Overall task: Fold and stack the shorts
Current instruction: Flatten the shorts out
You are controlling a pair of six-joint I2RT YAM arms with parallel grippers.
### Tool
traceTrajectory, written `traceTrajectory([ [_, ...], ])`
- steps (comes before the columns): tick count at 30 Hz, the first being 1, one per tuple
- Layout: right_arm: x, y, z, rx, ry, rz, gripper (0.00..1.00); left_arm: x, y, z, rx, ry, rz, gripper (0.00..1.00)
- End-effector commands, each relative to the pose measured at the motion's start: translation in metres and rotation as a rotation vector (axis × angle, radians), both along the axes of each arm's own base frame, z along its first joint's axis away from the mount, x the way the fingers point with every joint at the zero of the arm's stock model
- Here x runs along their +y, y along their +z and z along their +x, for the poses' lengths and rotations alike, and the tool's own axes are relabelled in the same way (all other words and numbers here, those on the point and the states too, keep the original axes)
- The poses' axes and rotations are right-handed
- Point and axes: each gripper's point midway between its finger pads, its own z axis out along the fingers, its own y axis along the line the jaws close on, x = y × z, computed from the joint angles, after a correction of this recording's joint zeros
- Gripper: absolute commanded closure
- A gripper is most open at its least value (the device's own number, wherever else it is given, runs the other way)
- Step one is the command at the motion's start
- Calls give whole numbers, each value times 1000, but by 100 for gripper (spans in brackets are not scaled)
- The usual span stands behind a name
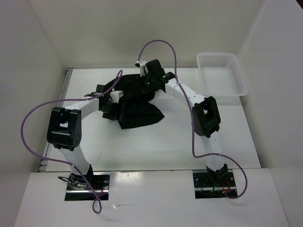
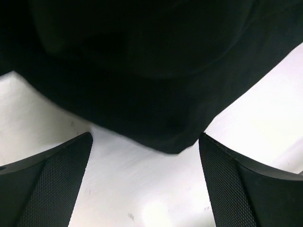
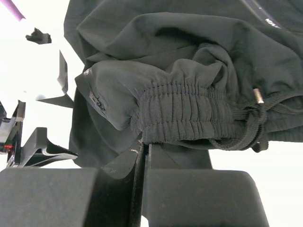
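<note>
Hovering at the left, the left end effector (image 2: 144, 142) is released, its jaws wide apart over the bench (image 1: 156, 146) at an edge of the shorts (image 1: 139, 116). They lie crumpled mid-bench: matte black, with a gathered elastic waistband (image 3: 184, 111) and a knotted drawstring (image 3: 251, 123). The right end effector (image 3: 143, 151) is clenched on that waistband. A white mesh basket (image 1: 222, 75) sits far right.

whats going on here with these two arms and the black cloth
Two robot arms are working on black shorts that lie crumpled on the white table. The right end effector is shut on the shorts at the elastic waistband, near the drawstring. The left end effector is open at the shorts' edge, gripping nothing. Nothing is folded yet. A white basket sits far right.
</note>
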Motion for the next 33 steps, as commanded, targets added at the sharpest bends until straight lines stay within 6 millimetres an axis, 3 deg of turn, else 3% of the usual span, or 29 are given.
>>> traceTrajectory([
  [1,1,66,12,-150,-29,59,100,-19,-3,7,-8,-47,-99,0],
  [6,-6,85,23,-224,-64,37,100,-24,-21,5,20,-61,-105,17],
  [9,-12,96,30,-269,-100,24,100,-28,-28,8,34,-69,-104,49],
  [10,-13,98,33,-288,-108,19,100,-28,-29,10,34,-69,-104,77],
  [12,-21,97,40,-311,-151,-16,100,-29,-30,14,28,-70,-104,100],
  [16,-32,101,46,-349,-193,-53,100,-25,-30,21,27,-58,-74,100],
  [17,-42,105,51,-371,-223,-67,100,-20,-22,29,17,-42,-57,100],
  [18,-47,97,52,-368,-231,-97,100,-11,-13,39,-9,-18,-33,100],
  [20,-81,109,68,-391,-313,-107,100,37,1,62,-47,102,78,100],
  [21,-98,116,75,-404,-358,-115,100,71,27,89,-122,188,107,100],
  [22,-115,116,83,-405,-395,-127,100,94,44,99,-154,243,144,100],
  [23,-142,122,96,-414,-447,-129,100,109,59,110,-189,279,153,100],
  [24,-155,133,100,-435,-467,-128,100,123,98,132,-285,310,151,100],
  [25,-164,139,104,-444,-486,-124,100,139,118,138,-320,347,166,100],
  [27,-175,150,103,-461,-460,-136,100,141,158,149,-408,353,163,100],
  [28,-170,157,97,-472,-415,-126,100,141,174,150,-434,355,162,100],
  [30,-164,158,85,-469,-319,-145,100,124,210,150,-507,325,151,100],
  [31,-158,163,74,-460,-271,-117,100,116,212,144,-496,311,148,100],
  [33,-159,146,59,-418,-216,-151,100,102,207,128,-464,280,135,100],
])
